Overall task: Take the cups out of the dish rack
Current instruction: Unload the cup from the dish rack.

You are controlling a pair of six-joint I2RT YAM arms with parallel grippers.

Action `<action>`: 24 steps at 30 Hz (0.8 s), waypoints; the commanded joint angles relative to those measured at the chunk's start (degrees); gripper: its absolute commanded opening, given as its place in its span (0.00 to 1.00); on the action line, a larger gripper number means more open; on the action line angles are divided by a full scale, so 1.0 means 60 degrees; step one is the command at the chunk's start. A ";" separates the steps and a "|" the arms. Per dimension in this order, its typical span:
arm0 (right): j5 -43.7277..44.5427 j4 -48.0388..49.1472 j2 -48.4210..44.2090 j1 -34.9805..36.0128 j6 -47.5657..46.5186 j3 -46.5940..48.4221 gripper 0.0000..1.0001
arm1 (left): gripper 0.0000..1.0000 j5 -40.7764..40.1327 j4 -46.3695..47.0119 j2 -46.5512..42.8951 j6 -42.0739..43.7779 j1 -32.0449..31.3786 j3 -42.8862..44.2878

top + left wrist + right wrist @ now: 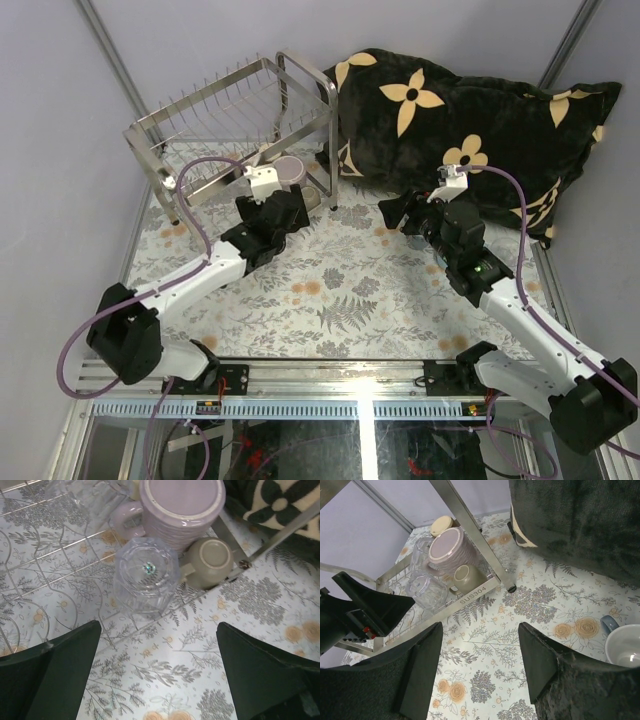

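The dish rack (240, 110) stands at the back left. On its low shelf, in the left wrist view, a lilac-pink mug (182, 507) stands upside down. Beside it are an upturned clear glass (146, 575) and a small cream cup (212, 562). My left gripper (160, 670) is open and empty, hovering just in front of the glass. My right gripper (480, 655) is open and empty over the tablecloth, right of the rack's frame (470, 597). A light blue mug (625, 652) with a cream inside stands upright on the table at its right.
A black pillow (470, 110) with cream flowers lies at the back right, behind the right arm. A second clear glass (422, 550) and a cream-topped cup (441, 526) sit deeper in the rack. Grey walls close in at the left and back.
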 commanded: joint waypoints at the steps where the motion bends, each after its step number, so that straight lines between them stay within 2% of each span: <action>1: 0.0256 0.0249 -0.0002 0.0035 -0.0226 0.0058 0.69 | 0.99 -0.0705 0.1597 0.0387 -0.0027 0.0225 -0.0371; 7: 0.0309 0.0120 0.0073 0.0040 -0.0353 0.0126 0.69 | 0.98 -0.1095 0.1854 0.1111 -0.0018 0.0214 -0.0238; 12: 0.0453 0.0118 0.0056 0.0042 -0.0411 0.0068 0.70 | 0.99 -0.1493 0.2653 0.0996 0.0022 0.0184 -0.0821; 24: 0.0236 0.0364 0.0015 0.0048 -0.0323 -0.0192 0.70 | 1.00 -0.2554 0.4351 0.1835 0.0180 -0.0145 -0.1218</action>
